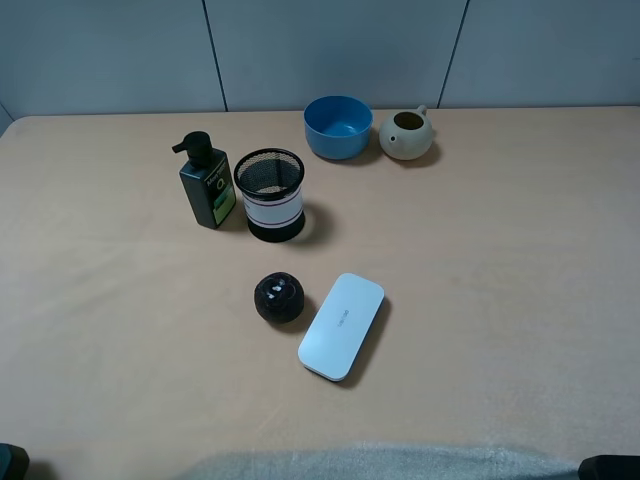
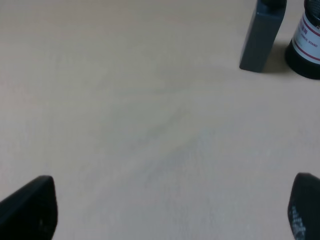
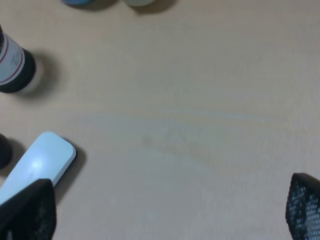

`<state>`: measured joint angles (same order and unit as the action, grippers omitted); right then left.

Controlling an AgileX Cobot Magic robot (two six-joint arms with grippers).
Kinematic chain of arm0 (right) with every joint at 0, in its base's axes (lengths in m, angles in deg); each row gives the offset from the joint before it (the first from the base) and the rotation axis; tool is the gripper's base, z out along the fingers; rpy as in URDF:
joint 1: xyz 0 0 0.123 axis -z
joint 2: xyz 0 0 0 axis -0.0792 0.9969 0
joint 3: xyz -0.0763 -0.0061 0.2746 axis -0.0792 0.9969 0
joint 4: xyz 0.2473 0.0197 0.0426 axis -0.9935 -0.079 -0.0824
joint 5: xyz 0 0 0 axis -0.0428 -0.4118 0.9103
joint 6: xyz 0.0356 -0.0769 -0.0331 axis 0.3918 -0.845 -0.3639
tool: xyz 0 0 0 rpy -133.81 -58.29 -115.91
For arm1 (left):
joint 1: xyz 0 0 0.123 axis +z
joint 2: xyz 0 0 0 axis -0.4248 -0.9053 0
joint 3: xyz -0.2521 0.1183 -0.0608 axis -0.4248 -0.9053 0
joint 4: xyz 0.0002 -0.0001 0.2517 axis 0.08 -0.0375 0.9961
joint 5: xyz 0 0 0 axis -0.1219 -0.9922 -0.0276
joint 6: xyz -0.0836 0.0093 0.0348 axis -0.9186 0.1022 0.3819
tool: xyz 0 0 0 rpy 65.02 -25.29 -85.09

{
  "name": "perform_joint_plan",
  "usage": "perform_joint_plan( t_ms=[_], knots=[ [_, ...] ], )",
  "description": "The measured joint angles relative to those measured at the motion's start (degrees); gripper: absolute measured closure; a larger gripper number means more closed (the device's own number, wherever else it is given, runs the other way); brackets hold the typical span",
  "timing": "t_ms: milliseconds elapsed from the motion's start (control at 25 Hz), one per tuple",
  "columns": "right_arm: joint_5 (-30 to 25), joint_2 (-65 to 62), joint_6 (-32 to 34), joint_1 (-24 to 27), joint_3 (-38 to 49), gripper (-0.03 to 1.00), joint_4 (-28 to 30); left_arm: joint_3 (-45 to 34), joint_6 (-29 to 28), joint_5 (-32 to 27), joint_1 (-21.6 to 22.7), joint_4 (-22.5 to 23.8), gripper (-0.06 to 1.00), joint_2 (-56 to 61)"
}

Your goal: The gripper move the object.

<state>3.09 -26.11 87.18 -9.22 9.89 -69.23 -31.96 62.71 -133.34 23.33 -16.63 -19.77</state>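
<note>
The beige-grey teapot (image 1: 406, 134) stands upright at the back of the table, just right of the blue bowl (image 1: 338, 126). Only its lower edge shows in the right wrist view (image 3: 140, 2). My left gripper (image 2: 170, 215) is open and empty over bare table near the front left; its two black fingertips (image 2: 30, 210) stand wide apart. My right gripper (image 3: 167, 215) is open and empty over bare table near the front right, far from the teapot. In the high view only dark bits of the arms show at the bottom corners.
A dark soap bottle (image 1: 207, 182) and a black mesh cup (image 1: 270, 194) stand left of centre. A black glossy ball (image 1: 279, 298) and a white flat case (image 1: 341, 325) lie in the middle. The table (image 1: 520, 280) is tan.
</note>
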Motion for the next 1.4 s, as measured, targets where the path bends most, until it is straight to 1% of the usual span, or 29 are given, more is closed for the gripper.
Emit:
perform_joint_plan(
  t_ms=[80, 200, 520, 640, 760, 840, 960, 1400],
  knots=[
    [0.1, -4.2, 0.0, 0.4, 2.9, 0.27, 0.0, 0.0, 0.0, 0.0, 0.0, 0.0, 0.02, 0.0],
    [1.5, -11.8, 0.0, 2.8, 7.0, 0.27, 0.0, 0.0, 0.0, 0.0, 0.0, 0.0, 0.02, 0.0],
    [7.0, -30.8, -0.3, 14.8, 18.0, 0.27, 0.2, 0.0, 0.0, 0.0, 0.0, 0.0, 0.02, 0.0],
    [9.0, -36.7, -2.8, 18.0, 21.6, 0.27, 0.2, 0.0, 0.0, 0.0, 0.0, 0.0, 0.02, 0.0],
    [10.0, -40.6, -6.3, 20.2, 24.5, 0.27, 0.2, 0.0, 0.0, 0.0, 0.0, 0.0, 0.02, 0.0],
    [10.0, -40.8, -8.0, 20.8, 26.2, 0.27, 0.2, 0.0, 0.0, 0.0, 0.0, 0.0, 0.02, 0.0],
    [10.3, -40.8, -8.6, 21.1, 28.0, 0.27, 0.2, 0.0, 0.0, 0.0, 0.0, 0.0, 0.02, 0.0],
    [10.6, -40.8, -9.0, 21.1, 28.3, 0.27, 0.4, 0.0, 0.0, 0.0, 0.0, 0.0, 0.02, 0.0]
  ],
)
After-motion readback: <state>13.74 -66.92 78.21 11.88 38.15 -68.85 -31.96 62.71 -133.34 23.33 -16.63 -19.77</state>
